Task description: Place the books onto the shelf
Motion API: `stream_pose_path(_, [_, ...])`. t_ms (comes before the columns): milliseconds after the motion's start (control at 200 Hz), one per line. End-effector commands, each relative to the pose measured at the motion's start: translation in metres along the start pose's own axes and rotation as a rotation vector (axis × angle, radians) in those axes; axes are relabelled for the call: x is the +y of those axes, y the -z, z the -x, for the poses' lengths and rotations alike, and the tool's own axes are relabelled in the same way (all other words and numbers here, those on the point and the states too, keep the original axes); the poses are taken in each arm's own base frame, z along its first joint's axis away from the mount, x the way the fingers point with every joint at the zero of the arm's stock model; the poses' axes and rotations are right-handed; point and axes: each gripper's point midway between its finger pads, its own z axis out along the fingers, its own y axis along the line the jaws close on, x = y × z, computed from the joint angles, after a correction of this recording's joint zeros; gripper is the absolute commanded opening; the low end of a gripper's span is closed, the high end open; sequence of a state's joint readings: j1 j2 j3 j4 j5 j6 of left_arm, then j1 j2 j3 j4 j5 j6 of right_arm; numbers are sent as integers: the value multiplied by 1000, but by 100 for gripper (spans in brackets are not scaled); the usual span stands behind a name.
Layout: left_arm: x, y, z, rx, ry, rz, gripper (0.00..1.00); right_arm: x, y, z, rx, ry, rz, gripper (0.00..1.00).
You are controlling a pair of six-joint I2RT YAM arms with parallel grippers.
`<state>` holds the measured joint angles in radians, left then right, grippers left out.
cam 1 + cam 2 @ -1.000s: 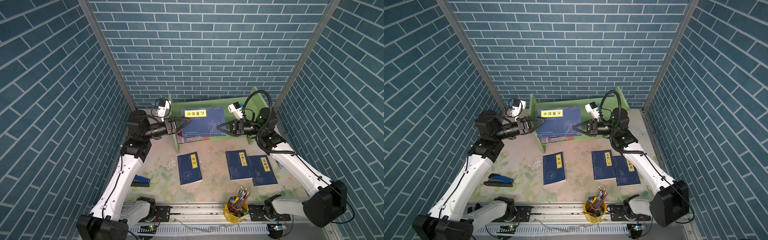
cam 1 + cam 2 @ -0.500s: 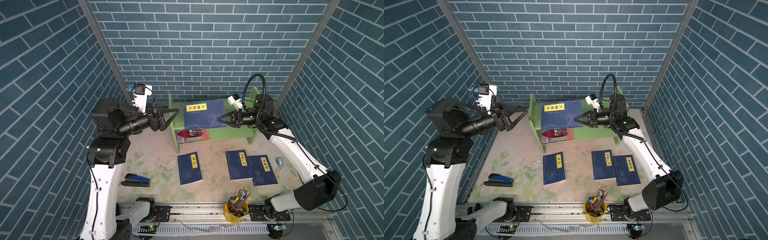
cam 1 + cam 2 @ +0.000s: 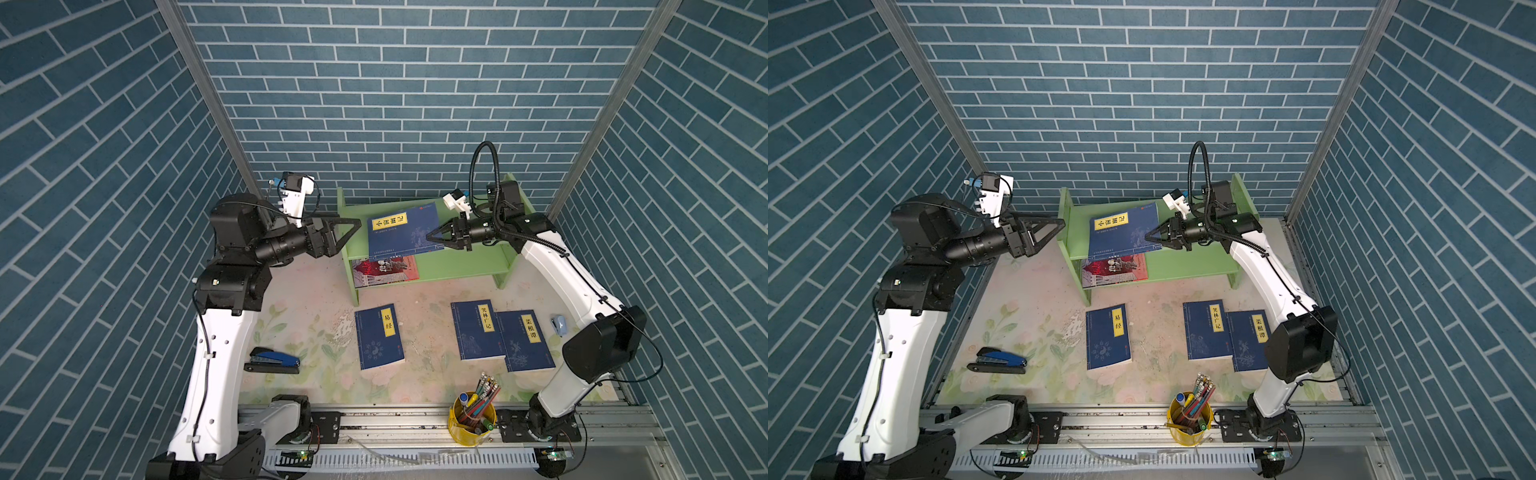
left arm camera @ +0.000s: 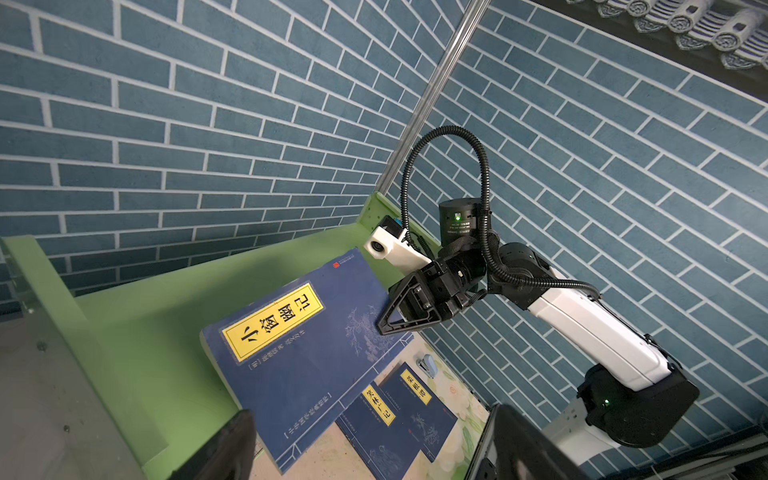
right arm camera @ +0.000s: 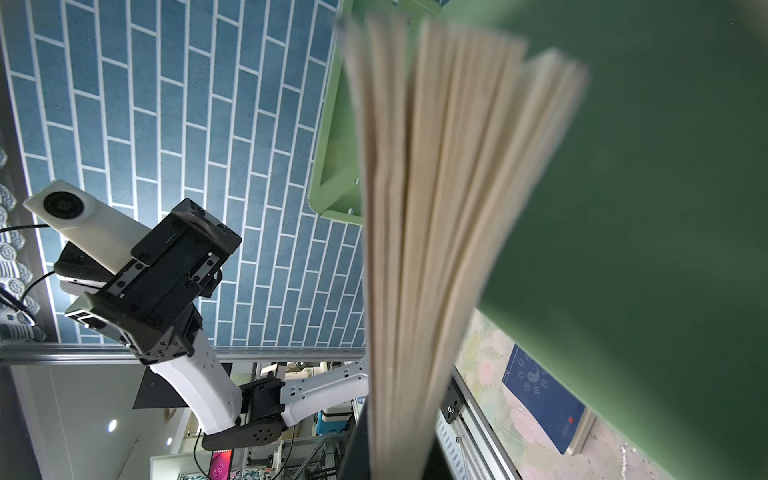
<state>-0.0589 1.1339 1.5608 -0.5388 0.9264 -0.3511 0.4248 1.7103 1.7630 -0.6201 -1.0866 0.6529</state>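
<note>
My right gripper (image 3: 430, 237) (image 3: 1148, 237) is shut on the edge of a navy book (image 3: 401, 230) (image 3: 1123, 230) with a yellow label. It holds the book tilted over the top tier of the light-green shelf (image 3: 457, 266) (image 3: 1183, 266). Fanned pages (image 5: 436, 208) fill the right wrist view. My left gripper (image 3: 353, 226) (image 3: 1059, 226) is open and empty, just left of the shelf's side panel. A red-and-grey book (image 3: 384, 270) lies on the lower tier. Three navy books (image 3: 380, 343) (image 3: 478, 330) (image 3: 525, 340) lie flat on the table.
A blue stapler (image 3: 274, 360) lies at the front left of the floral mat. A yellow cup of pencils (image 3: 473, 413) stands at the front edge, and a small pale-blue object (image 3: 559, 325) sits by the right arm. Brick-patterned walls close in three sides.
My left gripper opened wider and drew back to the left and up. The right gripper moved the book back and down over the top tier, uncovering the red-and-grey book below.
</note>
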Motion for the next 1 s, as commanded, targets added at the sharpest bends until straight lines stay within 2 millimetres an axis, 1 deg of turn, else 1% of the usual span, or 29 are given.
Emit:
stream_pose_path(0, [-11,4,7,-30,-28,-39,90,8,-4,7,0,73,3,0])
stream_pose_path(260, [-10,2,8,-37,-14,-51,91,-7,-16,18,1,35,-25,0])
stream_pose_path(425, [-7,-1,1,-21,-4,-62,90,-17,-23,23,9,7,-33,0])
stream_pose_path(620, [-6,-2,0,-18,-3,-67,91,-23,-28,29,5,-14,-45,0])
stream_pose_path(875, [-5,-4,-3,-7,4,-79,91,-29,-34,27,33,-31,-54,0])
stream_pose_path(995, [-3,-5,-5,-3,9,-79,91,-34,-33,26,34,-31,-85,13])
